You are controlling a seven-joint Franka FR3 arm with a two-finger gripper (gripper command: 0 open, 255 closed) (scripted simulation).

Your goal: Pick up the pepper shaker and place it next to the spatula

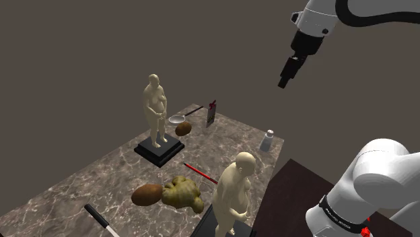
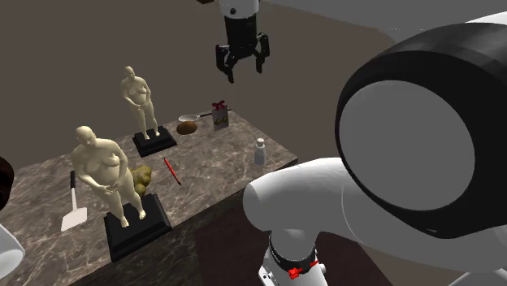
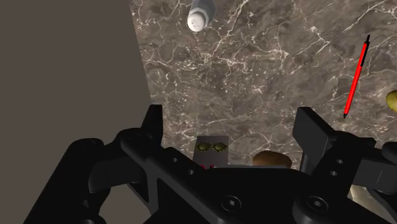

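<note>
Gripper is wide open, holding nothing and touching nothing. It hangs high over the table, fingers pointed down. In the wrist view the two fingers stand well apart with marble, a small box and a brown potato in view between them.

The shaker stands upright near the table's edge on the stand side, off to one side of the hand and not under it. So the hand has to shift over before it drops.

My guesses at what could go wrong:
- The shaker is small, roundish and close to the edge. An off-centre descent could clip its top and knock it over or off the table.
- Closing too high on the narrow cap could let it slip out.
- The spatula lies at the opposite end, well apart from the shaker. In between are a red pen, some ginger and the near statue.
- That statue is tall and stands just beside the spatula. A low carry could hit it, so I'd keep the shaker high and set it down on the spatula's open side.
</note>
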